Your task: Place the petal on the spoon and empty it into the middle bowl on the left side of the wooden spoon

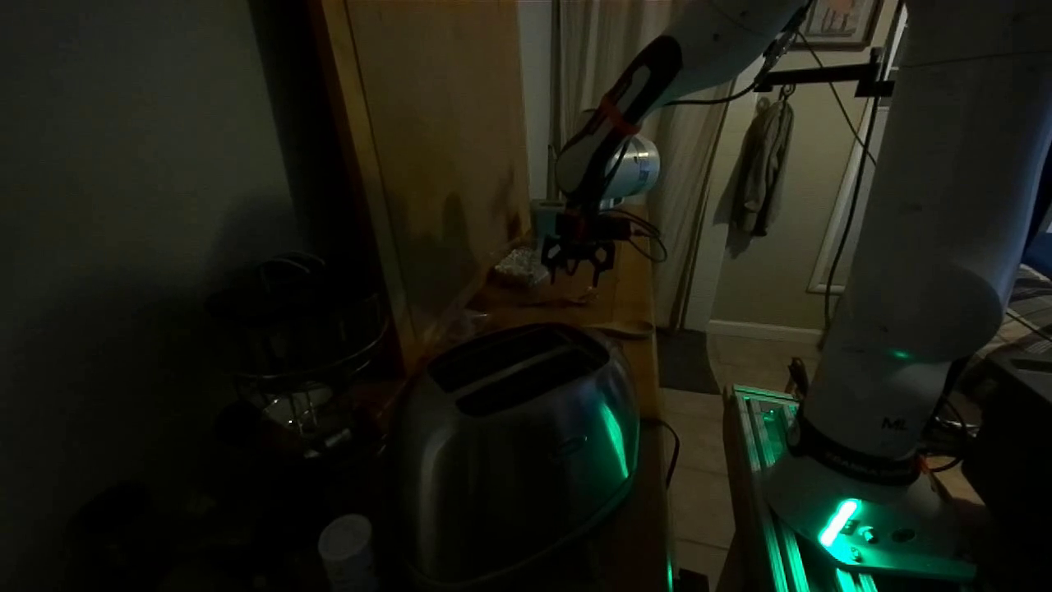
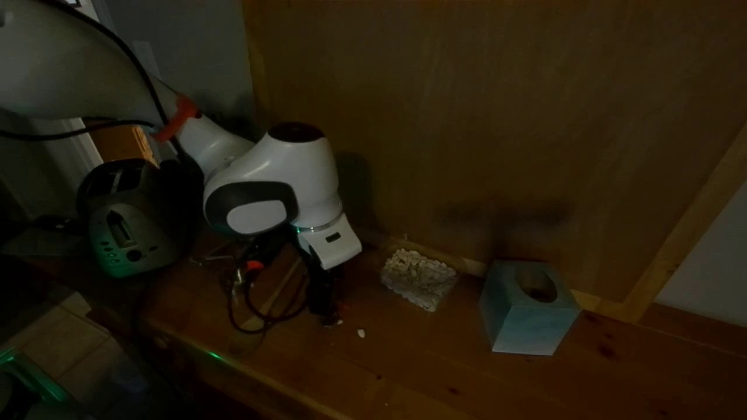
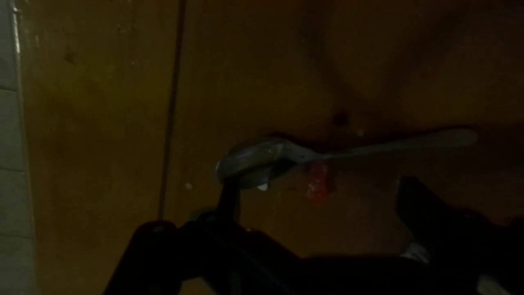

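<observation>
While the gripper stands spread, a glossy, oval-bowled spoon lies on knotty wood.

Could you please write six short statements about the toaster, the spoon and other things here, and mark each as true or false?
1. The toaster has two slots on top. True.
2. The fingers are closed around the metal spoon. False: they stand apart, and the spoon lies on the counter.
3. A red object lies beside the spoon's handle. True.
4. The blue box stands between the toaster and the white pieces. False: the white pieces lie between those two.
5. A garment hangs by the wall. True.
6. The base light glows red. False: it glows green.
</observation>
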`<state>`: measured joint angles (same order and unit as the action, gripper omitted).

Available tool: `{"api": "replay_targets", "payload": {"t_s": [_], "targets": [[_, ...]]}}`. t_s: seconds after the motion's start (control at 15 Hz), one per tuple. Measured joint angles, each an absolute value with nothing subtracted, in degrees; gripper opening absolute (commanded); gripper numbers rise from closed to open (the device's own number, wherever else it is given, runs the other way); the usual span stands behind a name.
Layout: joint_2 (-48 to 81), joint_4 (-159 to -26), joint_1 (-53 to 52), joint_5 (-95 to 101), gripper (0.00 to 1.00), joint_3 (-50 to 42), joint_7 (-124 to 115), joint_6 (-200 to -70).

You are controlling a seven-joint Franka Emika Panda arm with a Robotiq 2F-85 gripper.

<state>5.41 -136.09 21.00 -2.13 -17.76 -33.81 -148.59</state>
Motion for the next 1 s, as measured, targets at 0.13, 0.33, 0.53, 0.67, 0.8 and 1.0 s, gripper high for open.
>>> {"api": "replay_targets", "payload": {"t_s": [0.13,0.33,0.53,0.67,0.8,1.0], "targets": [[7.1,-134.61,20.77,-2.53,0.72,-17.77,-33.77,-149.7],[9.34,-132.59,20.61,-2.63,0.59,-18.01,-33.77,-150.51],[11.3,-131.13,20.53,-2.65,0.45,-18.38,-33.77,-150.56],[12.54,-130.51,20.31,-2.65,0.5,-18.79,-33.77,-150.53],[13.6,-130.06,20.01,-2.65,0.51,-19.23,-33.77,-150.41],[14.6,-129.53,19.54,-2.65,0.35,-19.71,-33.77,-150.16]]}}
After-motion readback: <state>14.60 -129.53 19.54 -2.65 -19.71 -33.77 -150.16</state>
